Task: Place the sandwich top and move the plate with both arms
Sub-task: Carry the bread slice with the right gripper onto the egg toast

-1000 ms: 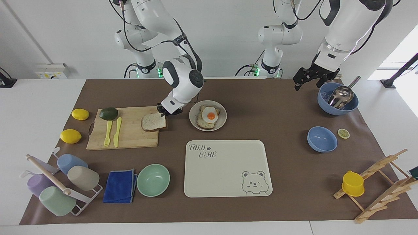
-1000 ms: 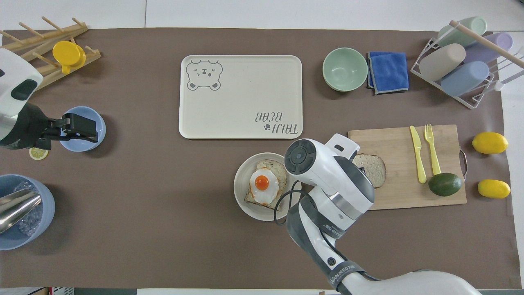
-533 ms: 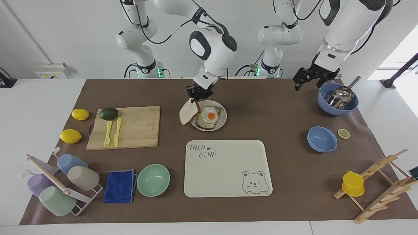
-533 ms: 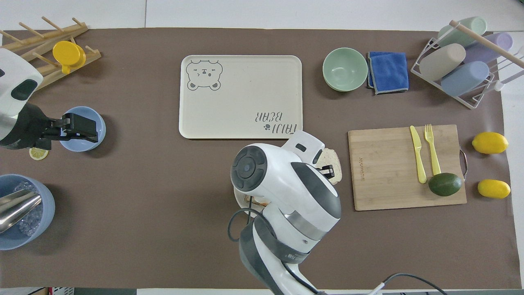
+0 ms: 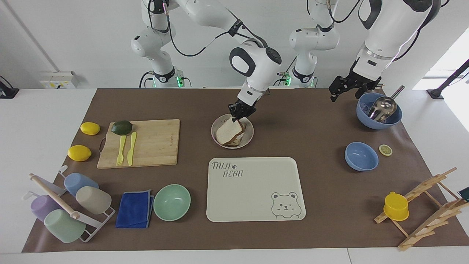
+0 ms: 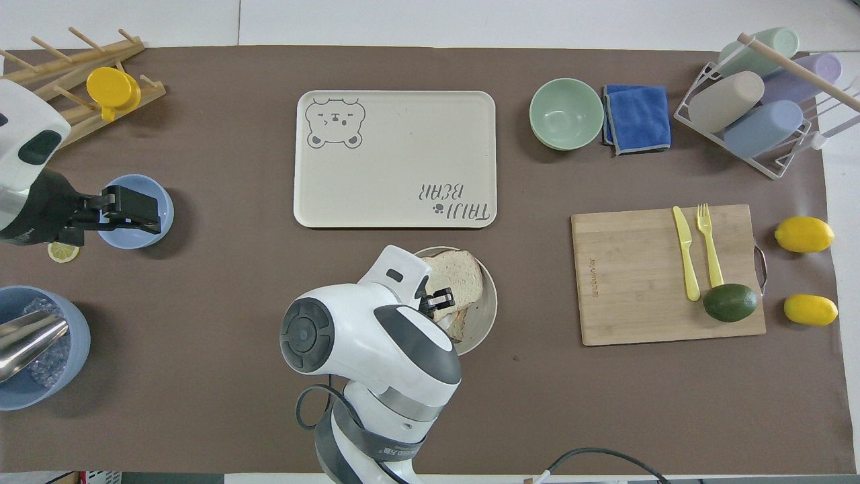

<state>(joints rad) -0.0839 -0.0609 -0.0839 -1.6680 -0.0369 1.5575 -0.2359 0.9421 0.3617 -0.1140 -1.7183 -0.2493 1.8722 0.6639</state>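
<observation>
Carried off the board, sandwich top (image 5: 228, 131) now tilts over plate (image 5: 250, 136), right gripper (image 5: 239, 113) clamped on it; level, then release. Left gripper (image 5: 352, 88) waits, fingers apart.

Two white jointed arms (image 5: 253, 62), black joint bands, round grey end caps, loose black cables, black fingered grippers; green lights at bases (image 5: 178, 80).
</observation>
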